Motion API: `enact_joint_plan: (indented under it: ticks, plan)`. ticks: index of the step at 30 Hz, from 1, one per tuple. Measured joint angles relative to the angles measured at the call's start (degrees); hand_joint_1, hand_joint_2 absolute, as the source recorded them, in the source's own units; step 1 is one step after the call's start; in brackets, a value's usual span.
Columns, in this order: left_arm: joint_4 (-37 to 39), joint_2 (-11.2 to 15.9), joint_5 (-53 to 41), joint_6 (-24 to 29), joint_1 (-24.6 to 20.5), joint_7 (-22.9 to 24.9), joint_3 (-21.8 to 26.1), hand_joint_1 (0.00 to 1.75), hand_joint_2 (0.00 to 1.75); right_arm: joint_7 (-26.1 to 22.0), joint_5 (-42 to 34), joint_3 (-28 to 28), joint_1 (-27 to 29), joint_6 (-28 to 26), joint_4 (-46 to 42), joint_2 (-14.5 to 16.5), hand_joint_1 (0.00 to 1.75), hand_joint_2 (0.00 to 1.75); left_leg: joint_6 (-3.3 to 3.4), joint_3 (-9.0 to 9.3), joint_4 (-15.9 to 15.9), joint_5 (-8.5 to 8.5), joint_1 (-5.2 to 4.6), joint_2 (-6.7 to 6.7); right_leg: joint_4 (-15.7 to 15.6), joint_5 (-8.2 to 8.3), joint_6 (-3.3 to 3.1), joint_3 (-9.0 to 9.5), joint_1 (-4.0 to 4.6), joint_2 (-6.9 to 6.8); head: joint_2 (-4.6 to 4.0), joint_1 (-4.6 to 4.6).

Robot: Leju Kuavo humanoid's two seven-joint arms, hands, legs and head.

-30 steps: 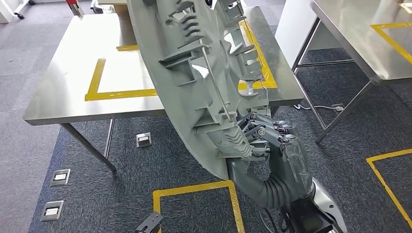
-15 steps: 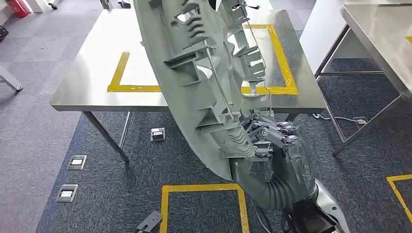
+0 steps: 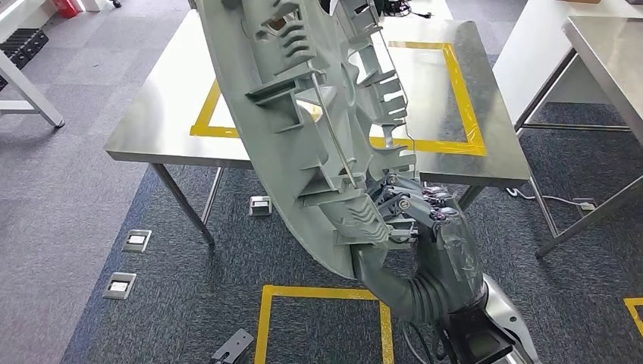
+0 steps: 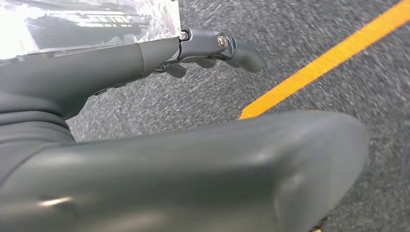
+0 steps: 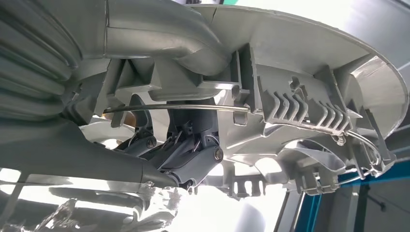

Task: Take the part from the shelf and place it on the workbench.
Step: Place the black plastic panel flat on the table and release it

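The part [image 3: 303,114] is a large grey plastic panel, long and curved, with ribs, clips and a thin metal rod on the side facing me. My right hand [image 3: 425,227] grips its lower end from behind and holds it upright in front of me. In the right wrist view the fingers [image 5: 188,154] are curled into the ribbed inside of the part [image 5: 300,63]. Beyond it stands the steel workbench [image 3: 167,98], marked with a yellow tape rectangle [image 3: 462,98]; the part hides its middle. My left hand [image 4: 121,67] hangs over the carpet, fingers apart, holding nothing.
A second steel table [image 3: 606,45] stands at the right, with a white panel [image 3: 531,53] between it and the workbench. A white table leg [image 3: 30,91] is at the far left. The grey carpet has floor sockets [image 3: 136,241] and a yellow tape square [image 3: 318,292] just ahead.
The whole view has shifted: the workbench now lies further right and more squarely ahead, so the camera moved. The part stays held the same way in my right hand.
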Motion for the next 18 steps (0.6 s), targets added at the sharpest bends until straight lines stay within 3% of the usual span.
enact_joint_plan:
  ticks: [4,5,9,14,18]
  plan:
    - [0.0,-0.05,-0.14,0.2,0.28,0.07,0.0,0.0,1.75,-0.01,-0.37,-0.01,-0.01,-0.11,0.14,-0.03,1.75,1.75,0.39,-0.2,-0.06,0.14,0.0,-0.44,-0.1,0.05,-1.36,0.02,0.07,-0.31,0.01,0.41]
    - [0.0,-0.04,-0.19,0.26,0.3,0.07,0.0,0.0,1.75,0.0,-0.4,-0.03,-0.02,-0.15,0.19,-0.04,1.75,1.75,0.44,-0.2,-0.06,0.14,-0.04,-0.47,-0.2,0.1,-1.4,0.08,0.06,-0.34,0.01,0.5]
    - [0.0,-0.12,-0.39,0.33,0.3,0.1,0.0,0.0,1.75,0.01,-0.56,-0.15,-0.04,-0.16,0.28,-0.03,1.75,1.75,0.67,-0.2,-0.05,0.08,-0.11,-0.46,-0.63,0.43,-0.99,0.23,0.02,-0.27,0.01,0.57]
    - [0.0,-0.15,-0.82,0.56,0.3,0.24,0.0,0.0,1.75,0.04,-0.98,-0.18,-0.05,-0.13,0.32,-0.02,1.75,1.75,0.74,-0.24,-0.02,0.08,-0.18,-0.46,-0.87,0.53,0.27,0.3,-0.1,-0.27,0.0,0.59]
    - [0.0,-0.14,-0.98,0.61,0.3,0.37,0.0,0.0,1.75,0.04,-0.99,-0.21,-0.05,-0.13,0.32,-0.02,1.75,1.75,0.75,-0.22,-0.03,0.09,-0.17,-0.45,-0.87,0.48,0.51,0.27,-0.09,-0.27,0.01,0.57]
